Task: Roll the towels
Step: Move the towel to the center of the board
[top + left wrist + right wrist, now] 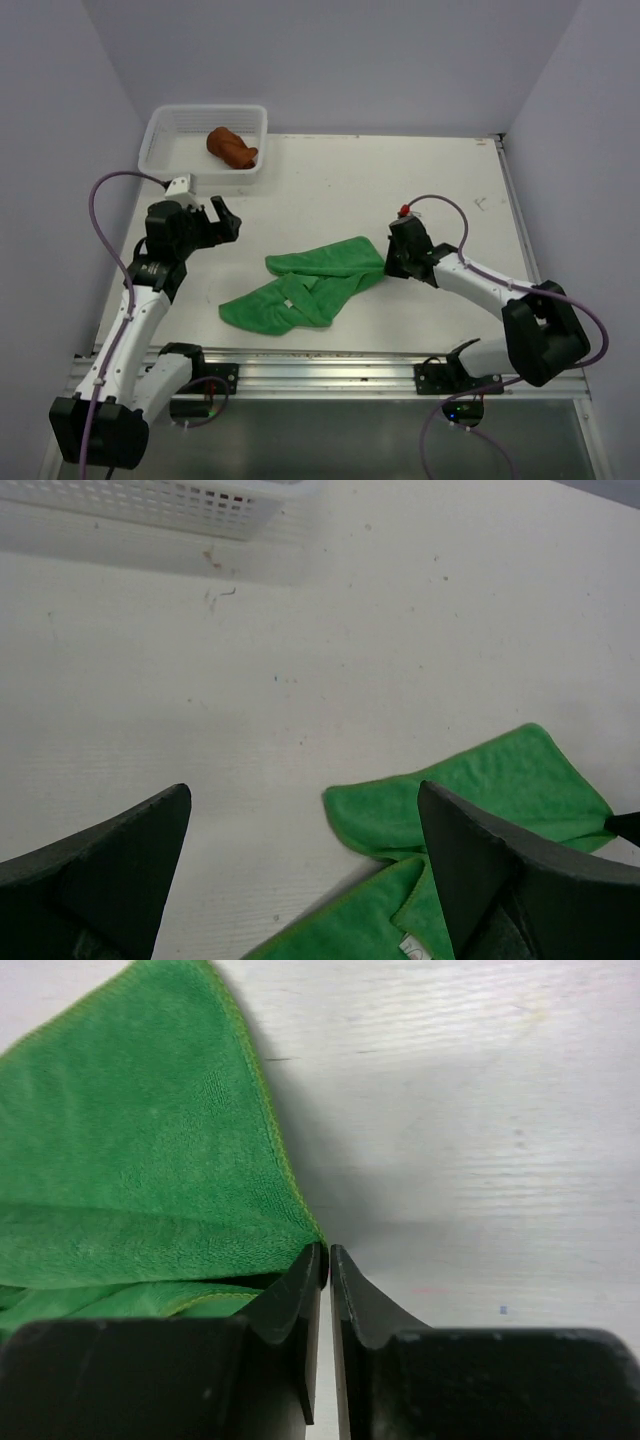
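Two towels: green towel (pixel 310 285) pinched by right tool (pixel 326 1253), brown towel (pixel 232 148) in basket (pixel 152 135); left tool (pixel 303 792) wide.

Plush green towel (pixel 330 262) on matt (lightly scuffed) table (pixel 400 180).

left end effector (pixel 303 788): jaws spread wide | right end effector (pixel 326 1250): jaws together

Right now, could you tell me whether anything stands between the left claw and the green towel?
Nothing visible does: only bare table lies between the open left claw and the green towel.
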### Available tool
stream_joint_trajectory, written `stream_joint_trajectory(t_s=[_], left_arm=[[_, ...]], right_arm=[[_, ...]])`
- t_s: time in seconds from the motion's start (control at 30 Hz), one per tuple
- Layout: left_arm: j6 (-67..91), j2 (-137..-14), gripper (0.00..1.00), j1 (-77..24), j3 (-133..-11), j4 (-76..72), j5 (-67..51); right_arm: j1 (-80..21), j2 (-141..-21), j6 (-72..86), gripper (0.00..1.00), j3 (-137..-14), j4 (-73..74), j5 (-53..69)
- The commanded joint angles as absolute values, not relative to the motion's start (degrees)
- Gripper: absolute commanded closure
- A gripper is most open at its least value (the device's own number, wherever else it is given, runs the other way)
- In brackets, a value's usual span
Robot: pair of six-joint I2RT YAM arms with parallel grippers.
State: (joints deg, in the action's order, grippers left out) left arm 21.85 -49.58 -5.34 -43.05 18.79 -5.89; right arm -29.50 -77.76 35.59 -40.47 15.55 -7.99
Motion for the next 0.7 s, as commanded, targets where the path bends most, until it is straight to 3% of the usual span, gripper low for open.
stream_joint_trajectory(t_s=[0.0,0.03,0.07,0.23,0.33,0.47,0.67], left_arm=[[21.7,-52.7,0.0,-5.7,-42.4,11.2,-11.5],[21.1,-53.3,0.01,-5.7,-42.1,10.8,-11.9],[20.8,-54.3,0.0,-5.8,-41.8,10.5,-12.1],[18.9,-56.7,0.0,-5.8,-41.7,11.5,-14.7],[18.5,-57.5,0.0,-5.8,-41.9,12.0,-14.7],[18.4,-57.6,0.0,-5.8,-42.0,12.0,-14.9],[18.2,-58.0,0.0,-5.8,-42.0,12.0,-14.8]], right_arm=[[-27.3,-78.7,35.5,0.86,-41.1,19.1,-11.3],[-27.2,-79.4,35.6,0.8,-41.9,20.7,-11.8],[-27.2,-79.7,35.5,0.66,-43.5,21.4,-12.2],[-27.1,-77.6,33.7,0.53,-49.6,23.7,-13.8],[-26.8,-78.7,32.0,0.52,-55.1,24.3,-12.3],[-26.5,-85.9,30.1,0.63,-64.0,25.1,-7.3],[-26.4,-99.9,28.5,0.68,-73.9,28.6,-3.4]])
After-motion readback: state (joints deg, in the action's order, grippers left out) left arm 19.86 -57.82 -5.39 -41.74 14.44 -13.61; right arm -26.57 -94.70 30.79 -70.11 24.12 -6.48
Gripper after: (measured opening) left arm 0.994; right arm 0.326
